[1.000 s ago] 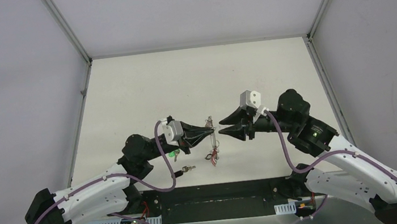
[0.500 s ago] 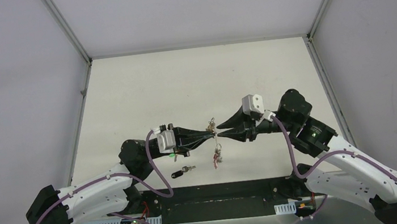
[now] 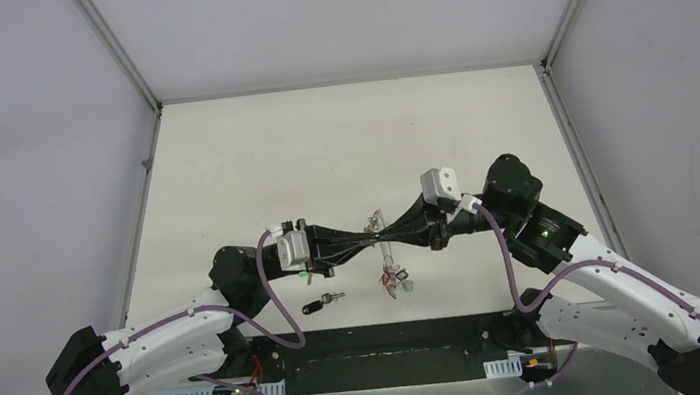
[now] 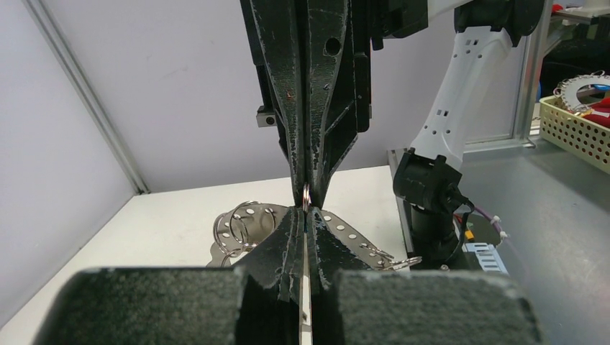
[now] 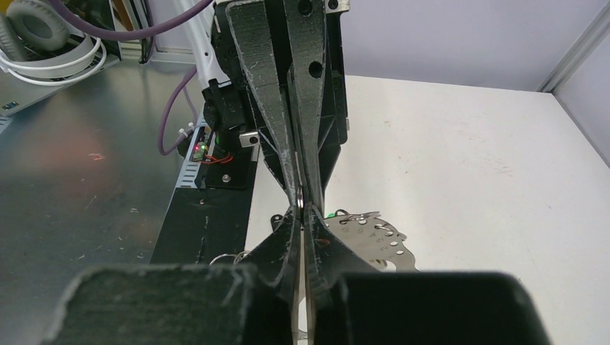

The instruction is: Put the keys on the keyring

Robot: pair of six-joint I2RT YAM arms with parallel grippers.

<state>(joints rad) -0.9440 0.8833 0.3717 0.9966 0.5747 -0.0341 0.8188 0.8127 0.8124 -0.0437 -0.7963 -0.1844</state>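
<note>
The keyring [image 4: 306, 194] is held in mid-air above the centre of the table [image 3: 320, 151], pinched from both sides where the two arms meet tip to tip. From overhead it shows only edge-on, as a thin grey line between the black fingertips.

The pale table fills the floor of a grey-walled enclosure. The left arm [image 3: 172, 335] reaches in from the lower left and the right arm [image 3: 619, 290] from the lower right, both white with purple cables.

The left gripper [image 3: 377, 245] points right, its jaws pressed together on the thin wire of the ring. The right gripper [image 3: 392, 243] points left and faces it head-on, its jaws also clamped on the ring, just beside the left tips.

A small bunch of keys [image 3: 395, 281] with reddish caps hangs from the ring below the grippers. In the wrist views, flat silver perforated metal pieces [image 5: 374, 241] with small rings show low behind the jaws; whether they hang or lie on the table cannot be told.

A black-capped key [image 3: 322, 303] lies loose on the table near the front edge, below the left gripper. A green-capped key [image 3: 303, 275] shows as a small green spot just under the left wrist.
</note>
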